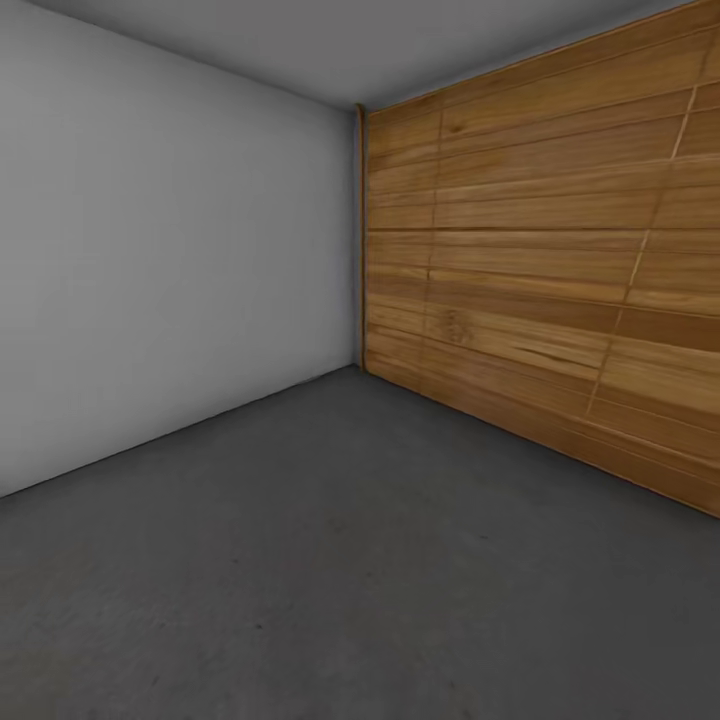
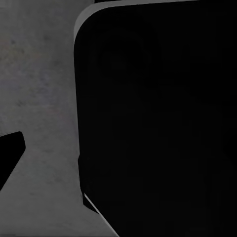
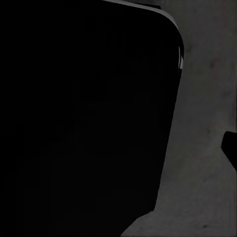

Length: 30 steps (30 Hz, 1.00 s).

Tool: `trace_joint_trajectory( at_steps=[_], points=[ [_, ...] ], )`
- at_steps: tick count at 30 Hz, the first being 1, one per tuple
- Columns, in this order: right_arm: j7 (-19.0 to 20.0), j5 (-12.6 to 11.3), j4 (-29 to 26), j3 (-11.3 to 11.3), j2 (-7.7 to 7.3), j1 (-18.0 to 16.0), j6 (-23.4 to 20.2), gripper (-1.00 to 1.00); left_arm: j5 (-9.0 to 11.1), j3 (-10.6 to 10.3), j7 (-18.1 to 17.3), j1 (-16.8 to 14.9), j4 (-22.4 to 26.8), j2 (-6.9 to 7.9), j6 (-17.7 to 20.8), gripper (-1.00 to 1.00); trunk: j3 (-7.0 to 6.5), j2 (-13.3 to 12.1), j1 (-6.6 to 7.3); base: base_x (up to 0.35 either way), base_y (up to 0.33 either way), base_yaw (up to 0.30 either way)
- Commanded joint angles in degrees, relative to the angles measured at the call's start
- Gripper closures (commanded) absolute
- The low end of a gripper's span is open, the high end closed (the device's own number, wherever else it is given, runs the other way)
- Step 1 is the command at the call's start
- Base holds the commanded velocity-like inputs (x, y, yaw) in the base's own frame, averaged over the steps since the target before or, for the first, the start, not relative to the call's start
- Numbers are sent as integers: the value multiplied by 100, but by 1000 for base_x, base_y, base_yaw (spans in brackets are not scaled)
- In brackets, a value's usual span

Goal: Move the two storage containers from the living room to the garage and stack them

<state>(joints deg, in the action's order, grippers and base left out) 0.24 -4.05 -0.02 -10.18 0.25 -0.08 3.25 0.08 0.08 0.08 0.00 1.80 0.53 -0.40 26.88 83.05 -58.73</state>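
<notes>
Inside the garage (image 1: 180, 240), at 2 o'clock the plank door (image 1: 540, 260).
We're between trips over bare floor (image 1: 330, 580); jaw state unreadable; next we fetch containers.

floor (image 1: 330, 560): dark grey concrete, rough, faintly speckled; takes the whole lower half of the head view
left edge: meets plain grey-white wall (image 1: 170, 250) along a straight line
right edge: meets wide door of horizontal wooden planks (image 1: 540, 250)
far corner: wall and door join there at a narrow wooden post (image 1: 361, 240)
on the floor: no object visible on the stretch in the head view
wrist views: same mottled grey concrete beside a large black rounded body; what that body is, can't tell
</notes>
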Motion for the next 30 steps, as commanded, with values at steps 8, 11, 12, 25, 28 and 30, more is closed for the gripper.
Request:
trace_joint_trajectory(
  at_steps=[8,11,12,25,28,30],
  points=[
    [2,-43,2,-298,1,-1,18,-100,1,0,1,0,5,0,-4,-100,5,3,0,0,0,274],
    [2,-43,2,-1733,1,-1,18,-100,1,0,1,0,5,0,-4,-100,5,3,0,0,0,274],
    [2,-43,2,-1733,1,-1,18,-100,1,0,1,0,5,0,-4,-100,5,3,0,0,0,274],
    [-3,-43,2,-1733,1,-1,18,-100,1,0,1,0,5,0,-4,-100,5,3,0,0,0,274],
    [-5,-43,2,-1733,1,-1,18,-100,1,0,1,0,5,0,-4,-100,5,3,0,0,0,274],
    [-6,-43,2,-1733,1,-1,18,-100,1,0,1,0,5,0,-4,-100,5,3,0,0,0,274]
  ],
)
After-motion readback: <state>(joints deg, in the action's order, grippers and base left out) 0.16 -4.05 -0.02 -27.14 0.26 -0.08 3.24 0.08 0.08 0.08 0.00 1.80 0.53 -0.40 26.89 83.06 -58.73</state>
